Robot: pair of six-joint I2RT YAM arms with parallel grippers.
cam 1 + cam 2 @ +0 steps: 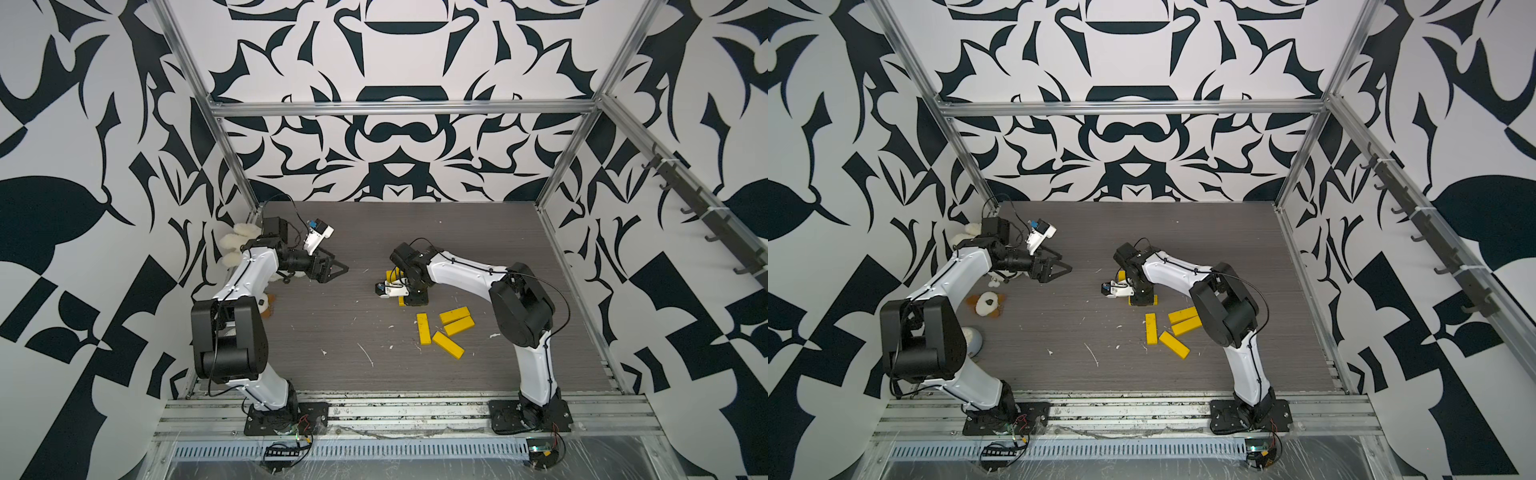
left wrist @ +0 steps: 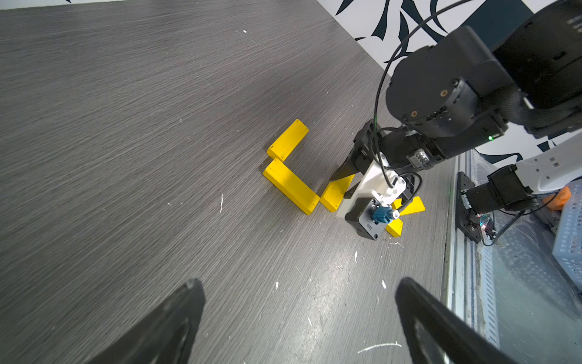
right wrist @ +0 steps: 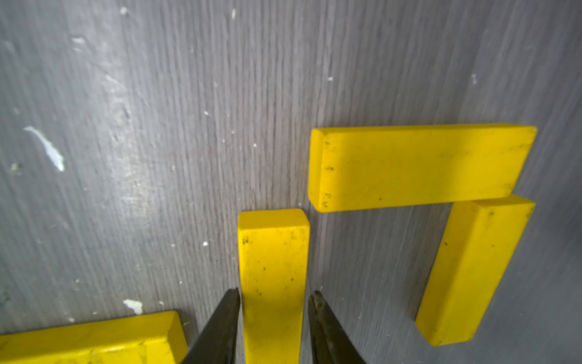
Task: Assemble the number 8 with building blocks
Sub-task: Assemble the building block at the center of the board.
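Jaws of right gripper [image 3: 274, 294] are slightly parted astride one yellow bar [image 3: 272, 252], laid flat on table [image 1: 332, 324] beside two placed bars [image 3: 415, 167]. Fingers of left gripper [image 2: 299, 315] are held wide apart. Four spare bars [image 1: 448, 345] are clustered nearby.

Mid tabletop [image 1: 332, 316] is passable; loose bars [image 1: 459, 326] and plush toy [image 1: 984, 307] flank it.

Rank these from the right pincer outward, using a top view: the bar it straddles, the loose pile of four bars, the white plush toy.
1. Straddled bar, directly beneath the right pincer.
2. Loose pile of four bars, toward the right arm's base.
3. White plush toy, far across, beside the left arm.
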